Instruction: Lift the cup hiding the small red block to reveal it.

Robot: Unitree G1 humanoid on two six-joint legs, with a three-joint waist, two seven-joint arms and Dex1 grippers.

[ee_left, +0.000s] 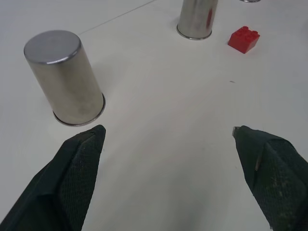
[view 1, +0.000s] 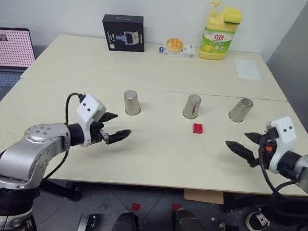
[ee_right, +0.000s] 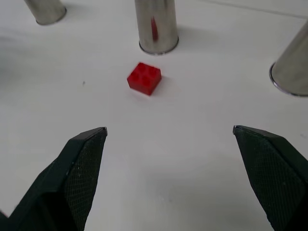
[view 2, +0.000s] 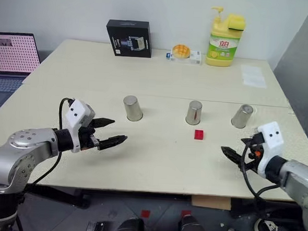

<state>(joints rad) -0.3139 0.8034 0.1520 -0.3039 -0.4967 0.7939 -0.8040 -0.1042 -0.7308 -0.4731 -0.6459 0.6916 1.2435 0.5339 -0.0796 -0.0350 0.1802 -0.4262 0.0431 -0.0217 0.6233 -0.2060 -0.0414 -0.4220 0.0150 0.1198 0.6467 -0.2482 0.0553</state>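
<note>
Nearest the robot, the left gripper (view 1: 113, 130) and the right gripper (view 1: 244, 144) hover over the front of the table (view 1: 156, 163), both with jaws spread apart and holding nothing. Between them and a little farther in, the small red block (view 1: 197, 128) lies uncovered on the table, just in front of the middle cup (view 1: 191, 106). That cup stands upside down in a row with the left cup (view 1: 132, 102) and the right cup (view 1: 241, 110). At the far edge are a black box (view 1: 123, 33) and a yellow soap bottle (view 1: 219, 33).
</note>
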